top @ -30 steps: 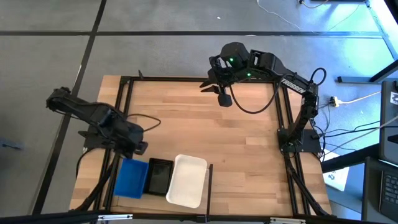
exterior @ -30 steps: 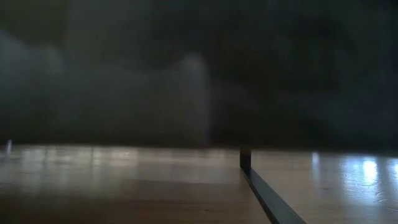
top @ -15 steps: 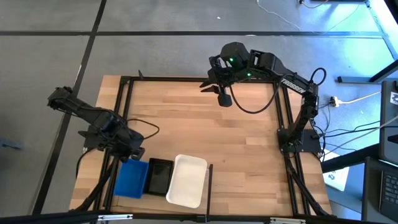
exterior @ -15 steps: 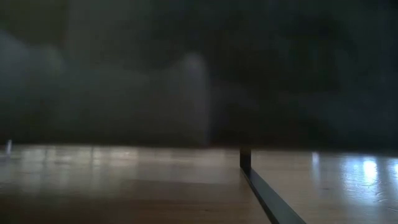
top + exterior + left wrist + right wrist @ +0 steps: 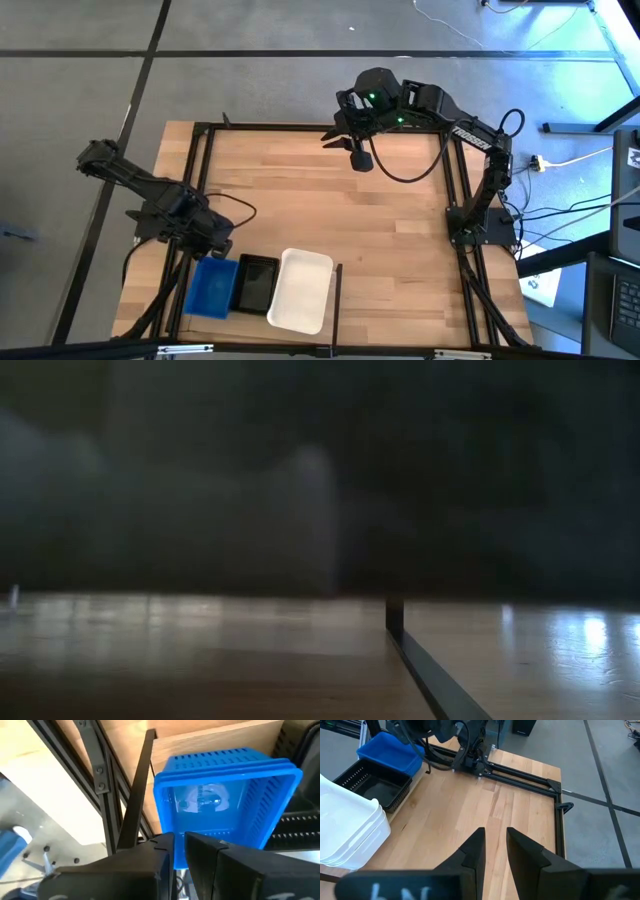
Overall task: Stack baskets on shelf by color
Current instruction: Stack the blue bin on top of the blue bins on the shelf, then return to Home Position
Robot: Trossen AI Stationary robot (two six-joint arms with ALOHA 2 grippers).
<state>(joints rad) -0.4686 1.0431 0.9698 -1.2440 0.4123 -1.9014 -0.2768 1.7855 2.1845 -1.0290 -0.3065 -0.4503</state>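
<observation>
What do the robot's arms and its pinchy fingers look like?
Both arms are thin, black and jointed. The left arm trails a looping black cable. The right arm has a small green light and a curling black cable. Each gripper, left and right, has two flat, dark, pointed fingers.

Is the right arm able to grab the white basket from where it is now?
Probably yes: the right gripper hangs at the far edge, and only bare shelf lies between it and the white basket. The reach looks long, though.

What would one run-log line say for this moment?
left pincer: over blue basket, gripping nothing | right pincer: waiting, far edge | black basket, white basket: in row
</observation>
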